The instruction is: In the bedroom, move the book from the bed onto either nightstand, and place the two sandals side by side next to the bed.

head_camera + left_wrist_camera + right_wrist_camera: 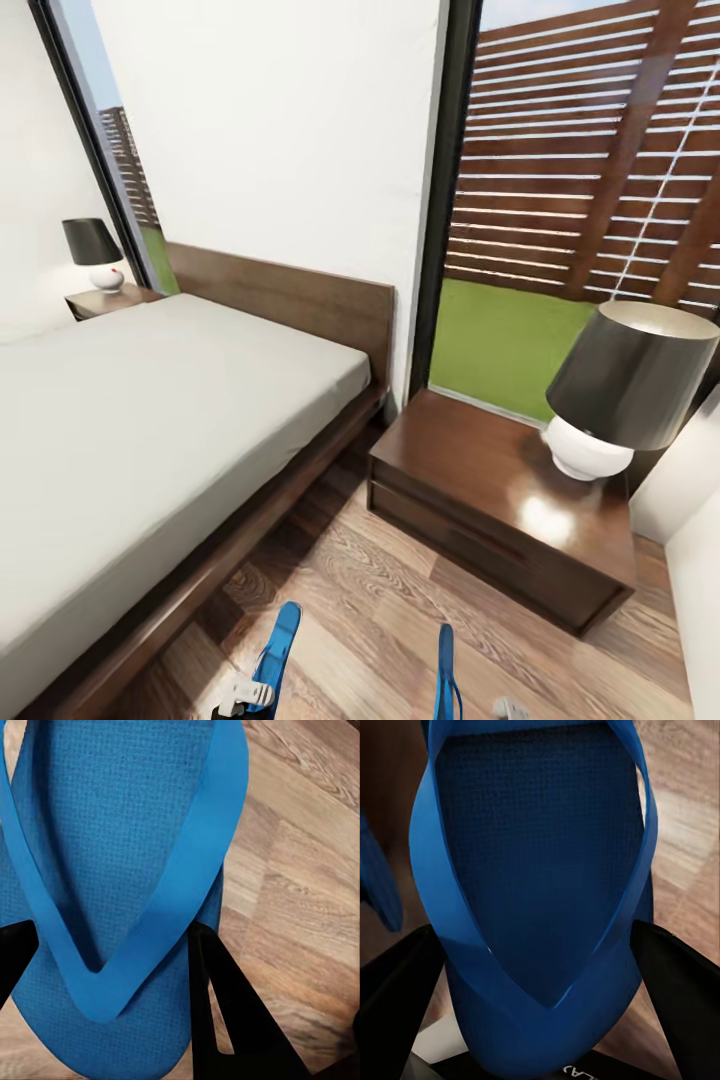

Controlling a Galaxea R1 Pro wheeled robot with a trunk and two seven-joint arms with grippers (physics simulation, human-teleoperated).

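Observation:
Two bright blue sandals stand on edge low over the plank floor beside the bed (150, 420). My left gripper (243, 693) is shut on the left sandal (277, 645). In the left wrist view, its black fingers (232, 1020) straddle the toe end of the left sandal (112, 855). My right gripper (508, 708) is shut on the right sandal (445, 672). The right wrist view has the right sandal (540, 870) between dark fingers (682, 1005), with the other sandal (379, 885) at the side. The near nightstand (470, 470) stands ahead to the right. The book is out of view.
A black-shaded lamp (625, 385) with a white base sits on the near nightstand's right part. A second nightstand (100, 300) with a lamp (92, 250) stands beyond the bed. The headboard (290, 295) is against the white wall; a tall window (580, 200) looks onto fence and grass.

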